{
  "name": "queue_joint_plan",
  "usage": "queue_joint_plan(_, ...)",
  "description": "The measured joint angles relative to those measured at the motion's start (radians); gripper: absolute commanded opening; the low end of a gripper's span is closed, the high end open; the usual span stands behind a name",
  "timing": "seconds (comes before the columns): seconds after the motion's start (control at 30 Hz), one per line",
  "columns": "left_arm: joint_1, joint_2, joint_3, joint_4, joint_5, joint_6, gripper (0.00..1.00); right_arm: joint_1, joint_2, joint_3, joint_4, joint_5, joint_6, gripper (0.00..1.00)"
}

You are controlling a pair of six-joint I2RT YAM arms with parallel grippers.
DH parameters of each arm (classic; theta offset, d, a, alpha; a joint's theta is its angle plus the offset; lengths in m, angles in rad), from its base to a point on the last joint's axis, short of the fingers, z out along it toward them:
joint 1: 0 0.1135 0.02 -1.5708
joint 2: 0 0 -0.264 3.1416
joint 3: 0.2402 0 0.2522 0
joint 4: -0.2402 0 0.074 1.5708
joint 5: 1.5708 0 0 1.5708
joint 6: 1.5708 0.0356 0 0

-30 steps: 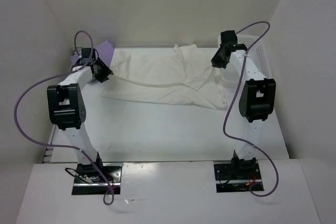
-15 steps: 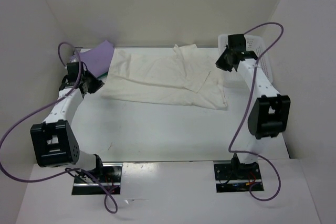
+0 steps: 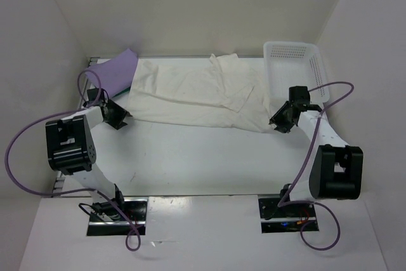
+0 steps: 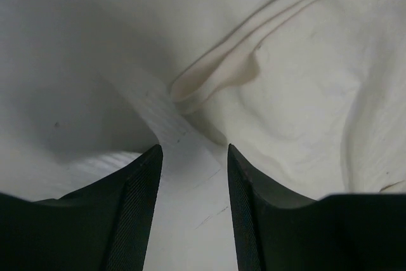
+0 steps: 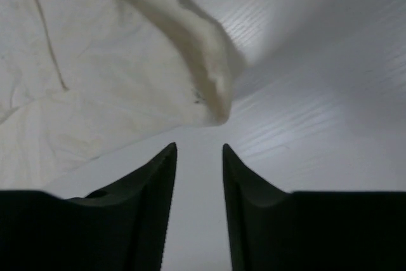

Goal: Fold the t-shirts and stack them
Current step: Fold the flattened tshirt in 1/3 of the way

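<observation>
Cream-white t-shirt (image 3: pixel 203 96) spread on bench (image 3: pixel 190 157); left gripper (image 4: pixel 192 152) and right gripper (image 5: pixel 198 148) at its near corners, jaws apart, gripping nothing.

A white perforated plastic basket (image 3: pixel 289 45) stands upright at two o'clock on the white bench (image 3: pixel 190 157), its open top facing up, close to the right-hand wall. Plain white walls (image 3: pixel 190 4) enclose the bench at nine, twelve and three o'clock.
</observation>
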Motion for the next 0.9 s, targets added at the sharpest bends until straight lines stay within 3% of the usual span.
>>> queue_joint_plan(0.13,0.0,0.036,0.022,0.053,0.01,-0.027,0.44,-0.035,0.037,-0.021,0.029,-0.003,0.002,0.51)
queue_joint_plan(0.3,0.0,0.05,0.022,0.071,0.0,-0.032,0.24,-0.036,0.124,-0.022,0.078,-0.005,0.01,0.51)
queue_joint_plan(0.43,0.0,0.056,0.022,0.073,-0.003,-0.026,0.15,-0.043,0.166,-0.023,0.101,-0.001,0.026,0.51)
queue_joint_plan(0.57,0.0,0.06,0.023,0.077,-0.003,-0.023,0.07,-0.069,0.203,-0.023,0.14,0.002,0.05,0.26)
queue_joint_plan(0.6,0.0,0.062,0.023,0.08,-0.003,-0.023,0.06,-0.073,0.22,-0.023,0.152,0.002,0.06,0.14)
queue_joint_plan(0.7,0.0,0.063,0.026,0.079,-0.004,-0.018,0.01,-0.08,0.255,-0.016,0.172,-0.014,0.085,0.0)
queue_joint_plan(0.9,0.014,0.049,0.03,0.034,-0.015,0.011,0.0,-0.086,0.22,-0.041,0.176,-0.014,0.116,0.0)
